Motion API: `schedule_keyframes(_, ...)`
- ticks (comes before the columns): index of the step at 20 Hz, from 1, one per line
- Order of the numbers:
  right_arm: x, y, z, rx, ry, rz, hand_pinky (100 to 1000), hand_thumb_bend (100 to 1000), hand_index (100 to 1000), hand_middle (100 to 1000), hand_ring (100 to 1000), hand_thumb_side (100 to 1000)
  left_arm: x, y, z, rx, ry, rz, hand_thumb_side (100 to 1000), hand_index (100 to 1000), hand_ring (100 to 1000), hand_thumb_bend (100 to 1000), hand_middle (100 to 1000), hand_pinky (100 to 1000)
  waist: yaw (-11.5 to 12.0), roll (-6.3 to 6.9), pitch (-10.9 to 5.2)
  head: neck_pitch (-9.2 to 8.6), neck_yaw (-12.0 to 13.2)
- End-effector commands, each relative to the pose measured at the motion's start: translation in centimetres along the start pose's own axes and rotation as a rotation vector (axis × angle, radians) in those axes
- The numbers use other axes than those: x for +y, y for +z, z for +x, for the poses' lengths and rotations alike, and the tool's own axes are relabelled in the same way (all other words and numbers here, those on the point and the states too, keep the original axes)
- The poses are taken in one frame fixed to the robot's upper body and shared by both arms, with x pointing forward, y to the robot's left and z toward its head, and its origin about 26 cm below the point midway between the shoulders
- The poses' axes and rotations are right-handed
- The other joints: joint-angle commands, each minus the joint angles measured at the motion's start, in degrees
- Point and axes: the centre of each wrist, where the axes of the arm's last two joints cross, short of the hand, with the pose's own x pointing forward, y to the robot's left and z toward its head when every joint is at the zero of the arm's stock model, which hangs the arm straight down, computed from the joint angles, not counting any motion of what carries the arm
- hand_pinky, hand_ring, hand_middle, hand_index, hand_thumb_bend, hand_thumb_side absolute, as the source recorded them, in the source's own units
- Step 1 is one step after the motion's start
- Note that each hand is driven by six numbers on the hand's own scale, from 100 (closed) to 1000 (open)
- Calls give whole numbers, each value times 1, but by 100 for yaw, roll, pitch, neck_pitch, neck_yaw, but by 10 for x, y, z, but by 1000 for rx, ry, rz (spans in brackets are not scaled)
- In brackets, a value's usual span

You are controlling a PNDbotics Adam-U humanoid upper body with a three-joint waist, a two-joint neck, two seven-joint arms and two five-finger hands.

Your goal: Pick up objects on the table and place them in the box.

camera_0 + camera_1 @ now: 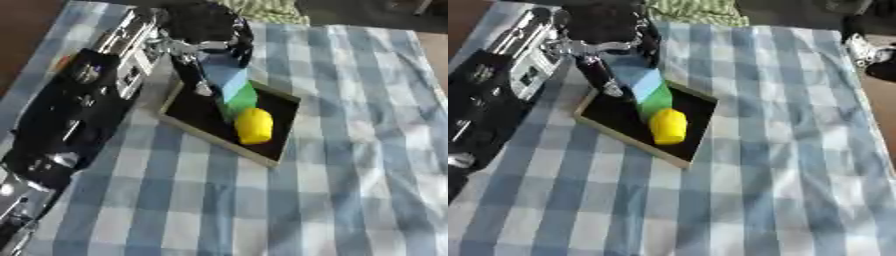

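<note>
Nearly done, by the look of it. The box (284, 131) sits on the checked cloth (350, 190) over the worktop, shallow, black inside with a pale rim, turned at an angle.

In or over the box, you've got three things:
- 1 yellow piece (254, 126), rounded, lying on the black floor toward the near rim. Placed.
- 1 green block (239, 101), just behind the yellow piece and touching it. Looks placed.
- 1 blue block (224, 75), leaning against the top of the green one. It's tilted, and I can't tell if it rests on the floor of the box or is only propped.

Your left hand (605, 47) is over the far corner of the box, fingers curled around the upper end of the blue block, one dark finger (604, 76) pointing down beside it. I'd call that a grip on the block, not yet released.

Right hand shows only in the right eye view.

What's left, as I judge it: let the blue block go so it settles inside the rim, then pull the hand clear and put the orange object in too. The cloth around the box shows one other loose object, an orange one at the far left, partly behind the left arm. Something green-patterned (689, 11) lies at the far edge, off the cloth; can't tell what it is.

Count: box 1, pieces 3, hands visible 2.
</note>
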Motion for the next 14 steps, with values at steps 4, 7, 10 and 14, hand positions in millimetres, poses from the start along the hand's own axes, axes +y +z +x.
schedule_keyframes(4, -8, -4, 5, -24, 12, 1, 917, 100, 815, 678, 790, 374, 23, -2, -2, -1, 14, 39, 100, 561, 541, 418, 436, 742, -24, 96, -25, -81, -24)
schedule_keyframes(7, -8, -4, 7, -31, 11, 3, 917, 100, 816, 678, 790, 375, 22, -1, -2, 14, 19, 16, 100, 644, 598, 462, 499, 768, -32, 93, -22, -84, -29)
schedule_keyframes(10, -8, -3, 7, -33, 10, 2, 917, 100, 816, 678, 790, 365, 19, 0, -3, 29, 22, -14, 108, 718, 687, 511, 584, 802, -34, 90, -20, -75, -32)
schedule_keyframes(14, -7, -3, 7, -32, 7, 6, 918, 100, 816, 678, 790, 374, 19, 1, -3, 27, 29, -38, 122, 773, 735, 546, 663, 822, -39, 86, -22, -76, -38)
